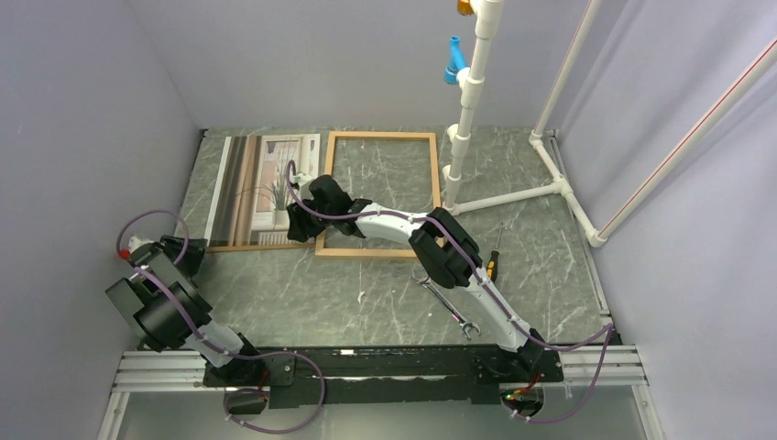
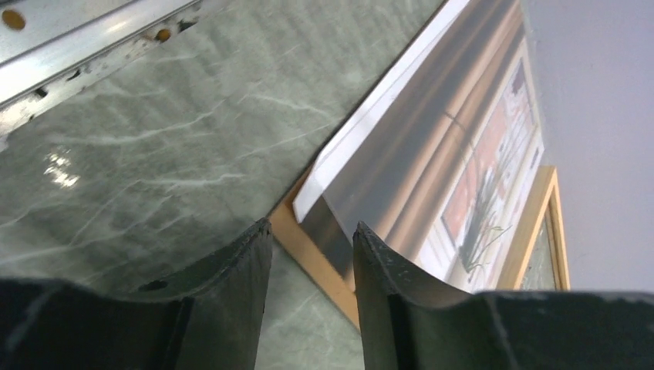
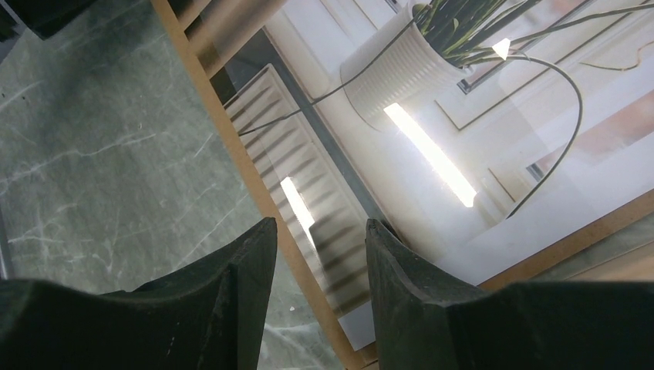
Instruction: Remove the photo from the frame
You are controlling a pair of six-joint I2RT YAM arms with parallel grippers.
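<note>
The desk (image 1: pixel 302 293) carries the frame (image 1: pixel 381 136) flat near the middle of its far edge. It is an empty rectangle of thin pale wood strips, with the marbled top showing through it. Just beside it, toward the far-left corner, lies the photo (image 1: pixel 261 183), face up on a plain brown backing board (image 1: pixel 238 247) whose edge peeks out along the near side. From that layout the print looks already out of the frame; what remains is probably to lift it clear of the board.

The right gripper (image 3: pixel 320 225) hangs over the print's near-right corner, likely lined up to catch that edge. Its fingers stand moderately apart with nothing between them. The left gripper (image 2: pixel 311 226), back toward the left edge of the desk, points at the near-left corner. Its fingers are likewise parted and empty, perhaps ready to steady the board.

The photo is a glossy print streaked with glare. It shows a white ribbed pot with a spiky plant, a radiator, a window, and brown-beige curtain stripes down one side, inside a white border.
</note>
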